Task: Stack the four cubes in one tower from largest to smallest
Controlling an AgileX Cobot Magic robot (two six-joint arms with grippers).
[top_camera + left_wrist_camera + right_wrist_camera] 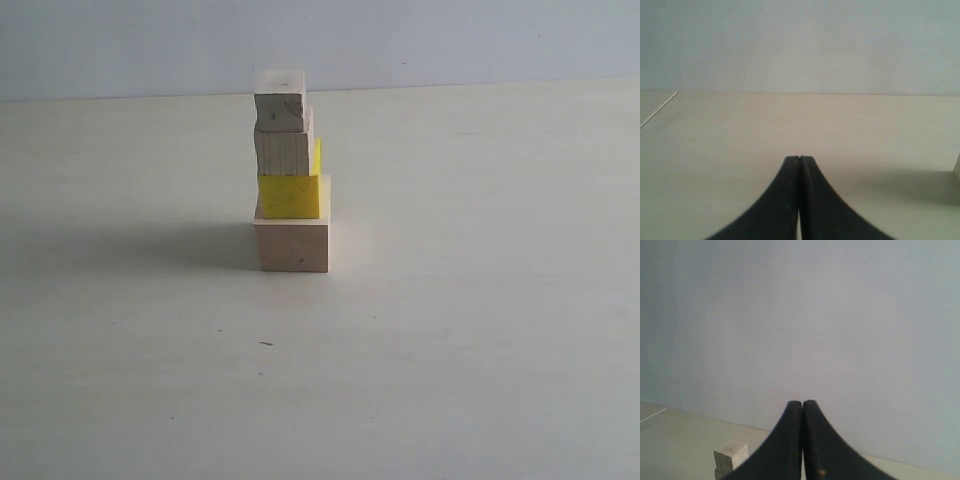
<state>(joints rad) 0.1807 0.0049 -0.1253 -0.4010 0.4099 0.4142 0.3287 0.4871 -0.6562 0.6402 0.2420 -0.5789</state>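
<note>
The tower stands in the middle of the table in the exterior view. Its base is the large pale wood cube (pixel 291 245). On that sits the yellow cube (pixel 290 195), then the medium wood cube (pixel 284 151), and the small wood cube (pixel 279 101) on top, slightly turned. No arm shows in the exterior view. My left gripper (pixel 799 158) is shut and empty above bare table. My right gripper (pixel 802 403) is shut and empty, with the small top cube (pixel 730 455) showing beside its fingers at a distance.
The pale table (pixel 480 330) spreads around the tower, with a plain grey wall (pixel 450 40) behind it. The tower casts a shadow (pixel 150 245) to its left. A pale cube edge (pixel 957 167) peeks in at the rim of the left wrist view.
</note>
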